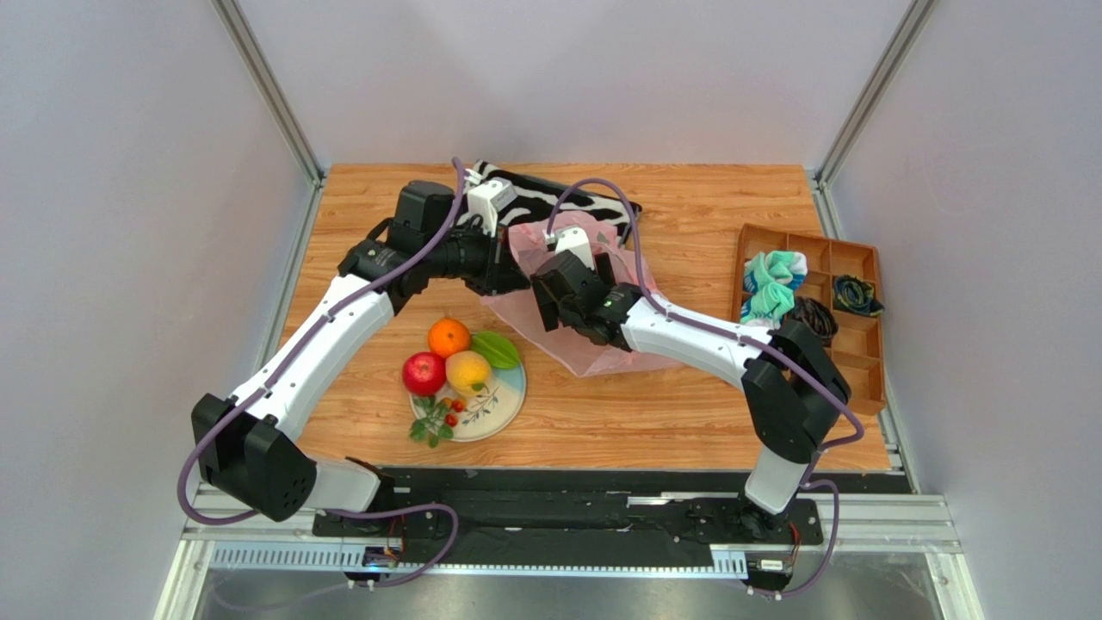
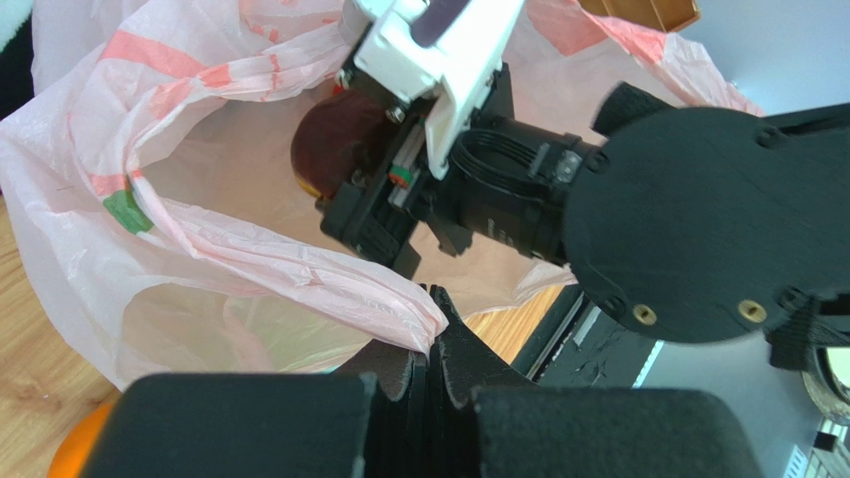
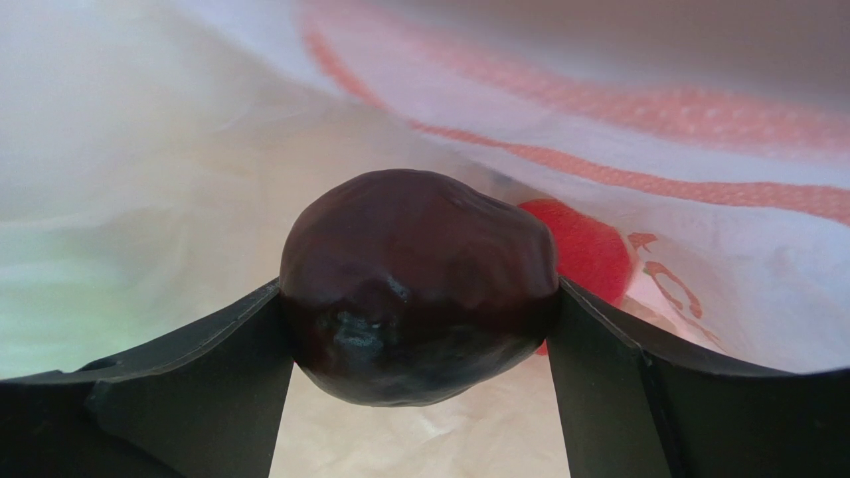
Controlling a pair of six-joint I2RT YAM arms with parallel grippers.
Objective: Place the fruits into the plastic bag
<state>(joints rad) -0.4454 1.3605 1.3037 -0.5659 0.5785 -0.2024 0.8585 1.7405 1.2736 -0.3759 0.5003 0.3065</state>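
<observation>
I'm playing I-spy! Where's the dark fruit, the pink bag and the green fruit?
dark fruit [image 3: 419,284], right wrist view, middle of its shiny skin.
pink bag [image 2: 279,269], left wrist view, on its folded near rim.
green fruit [image 1: 496,349], top view, its middle.

**Left tool pinching the bag's rim while the right tool is reaching inside**

The left tool [image 2: 434,344] is clamping, jaws closed, on the crumpled rim of the pink plastic bag [image 2: 200,249], and the bag's mouth is gaping open above it. The right tool [image 2: 344,174] is reaching into that mouth, gripping a dark maroon fruit [image 2: 324,139] at its tip. The wooden table [image 2: 30,398] is showing beneath the bag at lower left, and part of an orange [image 2: 72,456] is peeking in at the bottom corner.
</observation>
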